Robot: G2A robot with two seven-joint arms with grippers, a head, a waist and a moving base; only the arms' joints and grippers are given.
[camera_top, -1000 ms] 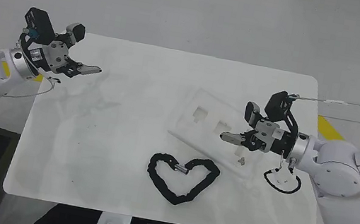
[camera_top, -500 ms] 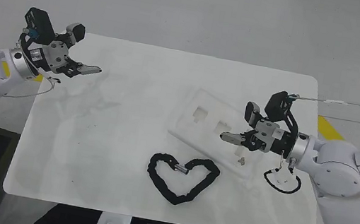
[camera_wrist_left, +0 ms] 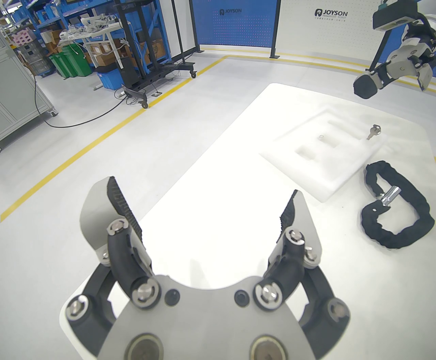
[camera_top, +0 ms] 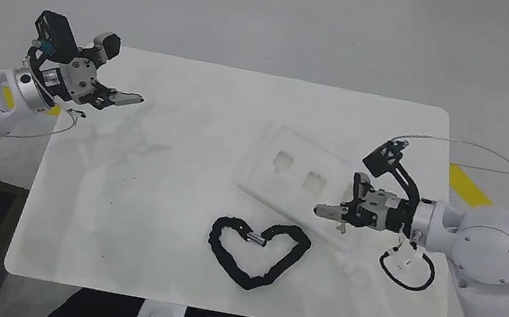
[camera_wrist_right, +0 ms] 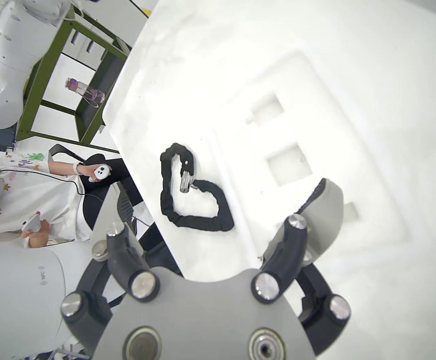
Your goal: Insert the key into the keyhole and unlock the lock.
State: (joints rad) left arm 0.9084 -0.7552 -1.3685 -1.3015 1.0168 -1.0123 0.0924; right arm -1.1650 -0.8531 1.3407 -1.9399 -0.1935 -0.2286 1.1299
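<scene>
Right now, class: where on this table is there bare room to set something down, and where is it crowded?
Free: the wide table stretch between left tool and foam tray. Crowded: the tray's front corner, with right tool, key and chain lock.

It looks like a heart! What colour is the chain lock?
The chain lock is black, with a silver barrel; clearest in the right wrist view.

Plenty of room is left over the bare table [camera_top: 148,191] on the left side. Toward the right, the way is blocked by the white foam tray [camera_top: 265,186]. The black chain lock [camera_wrist_right: 197,221] is laid just beside it, near the front edge.
</scene>
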